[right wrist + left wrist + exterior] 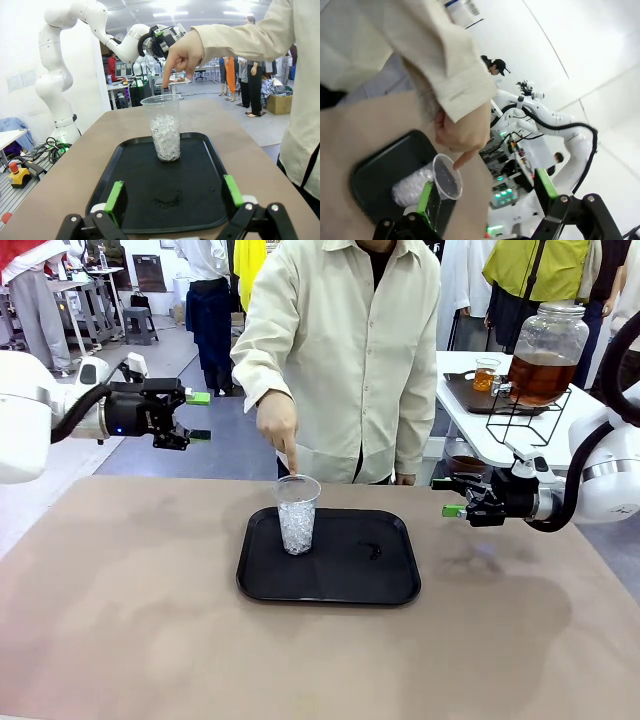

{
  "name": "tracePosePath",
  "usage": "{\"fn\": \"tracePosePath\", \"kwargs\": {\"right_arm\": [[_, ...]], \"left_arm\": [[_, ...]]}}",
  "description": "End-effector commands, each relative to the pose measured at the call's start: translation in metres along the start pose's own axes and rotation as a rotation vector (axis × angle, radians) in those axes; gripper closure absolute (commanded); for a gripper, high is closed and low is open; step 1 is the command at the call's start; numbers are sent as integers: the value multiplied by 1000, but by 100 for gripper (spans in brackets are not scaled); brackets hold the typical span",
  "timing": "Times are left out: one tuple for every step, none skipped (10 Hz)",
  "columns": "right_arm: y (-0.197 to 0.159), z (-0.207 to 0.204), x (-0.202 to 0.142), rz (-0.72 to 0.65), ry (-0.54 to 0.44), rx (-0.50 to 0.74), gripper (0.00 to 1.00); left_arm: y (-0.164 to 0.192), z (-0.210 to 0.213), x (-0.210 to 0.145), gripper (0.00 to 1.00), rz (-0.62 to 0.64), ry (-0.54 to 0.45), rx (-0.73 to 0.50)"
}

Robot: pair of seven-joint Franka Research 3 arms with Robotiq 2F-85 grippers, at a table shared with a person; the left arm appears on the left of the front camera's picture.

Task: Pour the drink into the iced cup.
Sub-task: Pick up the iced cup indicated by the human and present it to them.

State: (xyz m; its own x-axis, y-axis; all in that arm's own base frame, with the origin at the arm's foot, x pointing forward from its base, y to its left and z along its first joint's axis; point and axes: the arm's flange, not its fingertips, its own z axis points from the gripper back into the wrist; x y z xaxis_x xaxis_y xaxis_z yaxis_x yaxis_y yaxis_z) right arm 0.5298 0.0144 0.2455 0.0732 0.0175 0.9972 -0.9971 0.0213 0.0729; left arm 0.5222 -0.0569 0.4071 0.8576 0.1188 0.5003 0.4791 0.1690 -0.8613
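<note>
So, you're basically at the start line here. The iced cup stands upright on the black tray in the middle of the counter, toward the tray's 10 o'clock corner. It has ice piled inside and no drink in it as far as I can see. The person's hand hovers right over its rim, one finger pointing down into it.

The drink is well apart from all this. It's amber stuff in a big glass jar on a white side table, out at 2 o'clock from the tray, with a small cup of it beside the jar.

Your left end effector hangs out at 10 o'clock, spread wide and holding nothing. Your right end effector sits at 3 o'clock near the tray, also wide and empty, aimed at the cup.

My read: nothing's poured yet, so fetching a drink container and the whole pour are left to do.
</note>
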Motion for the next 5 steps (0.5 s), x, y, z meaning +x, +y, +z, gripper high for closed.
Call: {"fn": "tracePosePath", "kwargs": {"right_arm": [[0,-2,2,2,0,3,0],[0,-2,2,2,0,3,0],[0,-2,2,2,0,3,0],[0,-2,2,2,0,3,0],[0,-2,2,2,0,3,0]], "left_arm": [[10,-2,-18,0,-169,-23,-59],[10,-1,-17,0,-156,4,-52],[3,-2,-5,0,-102,-7,-16],[3,-2,-5,0,-102,-7,-16],[3,-2,-5,0,-102,-7,-16]]}}
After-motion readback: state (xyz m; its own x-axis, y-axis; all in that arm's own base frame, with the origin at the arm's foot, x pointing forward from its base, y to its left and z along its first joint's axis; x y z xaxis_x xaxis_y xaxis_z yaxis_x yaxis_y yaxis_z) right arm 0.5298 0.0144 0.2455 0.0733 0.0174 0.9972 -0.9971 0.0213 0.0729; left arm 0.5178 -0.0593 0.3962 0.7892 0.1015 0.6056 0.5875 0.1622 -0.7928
